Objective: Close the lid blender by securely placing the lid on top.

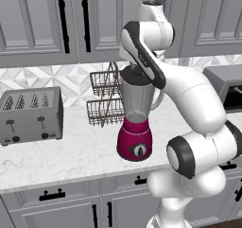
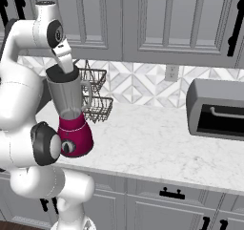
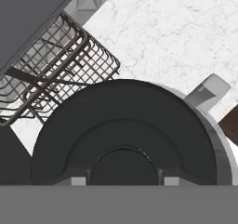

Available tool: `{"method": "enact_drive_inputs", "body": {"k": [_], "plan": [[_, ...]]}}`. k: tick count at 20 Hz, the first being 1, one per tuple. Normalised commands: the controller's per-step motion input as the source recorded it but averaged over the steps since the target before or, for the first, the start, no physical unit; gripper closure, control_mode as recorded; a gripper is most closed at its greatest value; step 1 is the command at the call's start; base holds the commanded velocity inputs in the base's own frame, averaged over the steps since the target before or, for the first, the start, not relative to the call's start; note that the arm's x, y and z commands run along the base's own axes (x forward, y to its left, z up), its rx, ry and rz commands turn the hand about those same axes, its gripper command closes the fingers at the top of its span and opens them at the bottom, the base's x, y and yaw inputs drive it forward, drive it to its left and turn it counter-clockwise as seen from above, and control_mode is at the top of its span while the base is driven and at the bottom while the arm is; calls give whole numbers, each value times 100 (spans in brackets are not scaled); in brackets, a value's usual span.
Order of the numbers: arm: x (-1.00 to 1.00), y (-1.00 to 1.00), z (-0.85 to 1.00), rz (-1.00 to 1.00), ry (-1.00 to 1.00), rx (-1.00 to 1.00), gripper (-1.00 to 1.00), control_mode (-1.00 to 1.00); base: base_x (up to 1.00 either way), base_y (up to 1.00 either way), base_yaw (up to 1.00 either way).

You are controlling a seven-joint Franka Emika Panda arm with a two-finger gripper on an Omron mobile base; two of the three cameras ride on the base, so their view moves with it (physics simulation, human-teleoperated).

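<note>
1 lid (image 3: 123, 125), pinched in the closed claw (image 3: 124, 181), sits on the blender (image 1: 136, 120) jar rim directly below. Press straight down, keep it level, then release.

lid (image 3: 125, 125) seemingly on blender (image 1: 136, 123) | toaster (image 1: 30, 114) left | rack (image 1: 105, 99) behind

White Franka arm with dark joints (image 1: 189, 99) is rising from 5 o'clock in the left base view, arching up and bending back down toward 12 o'clock. In the right base view it is climbing from 7 o'clock. Two-finger gripper (image 1: 134, 75) is pointing downward, jaws drawn in close on the small flat round black lid (image 3: 125, 130).
</note>
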Motion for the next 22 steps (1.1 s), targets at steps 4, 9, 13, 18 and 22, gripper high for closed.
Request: {"method": "enact_drive_inputs", "body": {"k": [4,9,13,18,22], "plan": [[-5,-1,0,0,4,0,100,-100,0,0,0],[-33,-8,-8,0,5,0,100,-100,0,0,0],[-13,0,-37,0,10,-3,100,-100,0,0,0],[0,0,-53,0,11,-5,100,-100,0,0,0],[0,1,-58,0,11,-4,100,-100,0,0,0]]}}
